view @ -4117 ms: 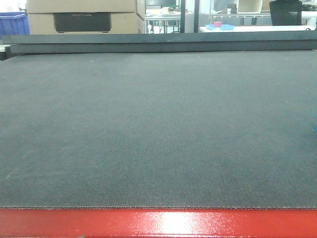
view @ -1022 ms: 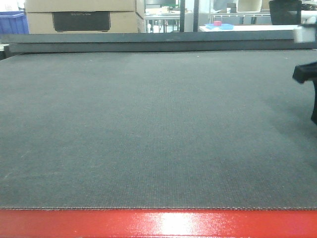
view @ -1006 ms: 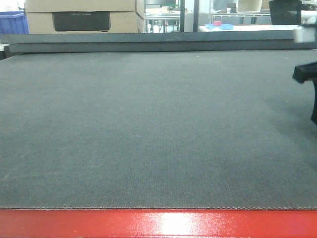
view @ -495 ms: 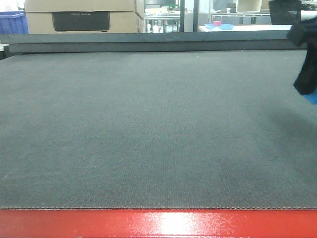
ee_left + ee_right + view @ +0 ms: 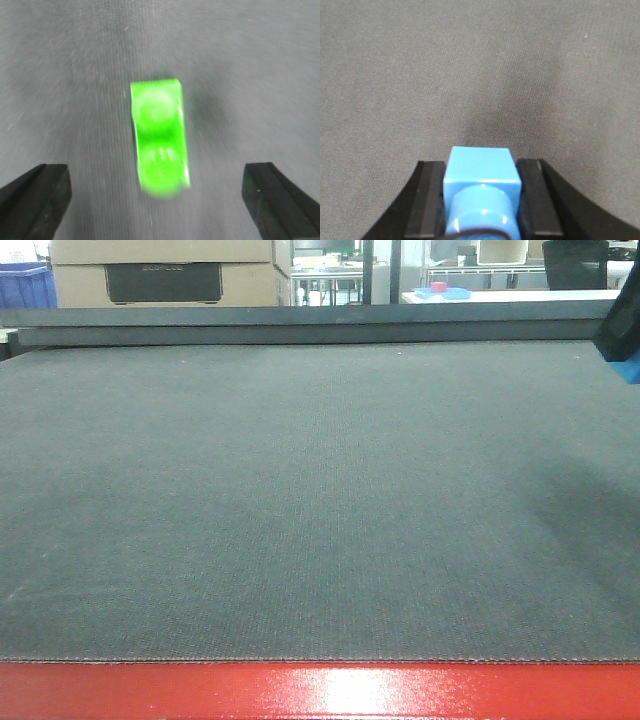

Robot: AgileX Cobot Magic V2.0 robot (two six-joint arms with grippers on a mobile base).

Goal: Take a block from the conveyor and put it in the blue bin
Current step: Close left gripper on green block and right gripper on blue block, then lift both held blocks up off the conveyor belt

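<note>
The conveyor [image 5: 300, 490] is a wide dark grey woven belt with a glossy red frame [image 5: 320, 690] along its near edge. My right gripper [image 5: 480, 205] is shut on a blue block [image 5: 480, 175] with a round stud, held above the belt. In the front view that gripper [image 5: 622, 325] shows only at the upper right edge, the blue block [image 5: 630, 368] peeking below it. My left gripper [image 5: 157, 200] is open, its black fingers [image 5: 32, 200] wide apart. A blurred green two-stud block [image 5: 159, 135] lies on the belt between and just ahead of them. A blue crate [image 5: 25, 285] stands far back left; I cannot tell whether it is the blue bin.
Beyond the belt's far dark rail [image 5: 300, 328] are a large cardboard box [image 5: 165, 275] and tables with small coloured items [image 5: 445, 290]. The left arm does not show in the front view.
The right gripper entered at the front view's right edge, took up the blue block and rose toward the upper right corner. Its shadow on the belt has spread.
</note>
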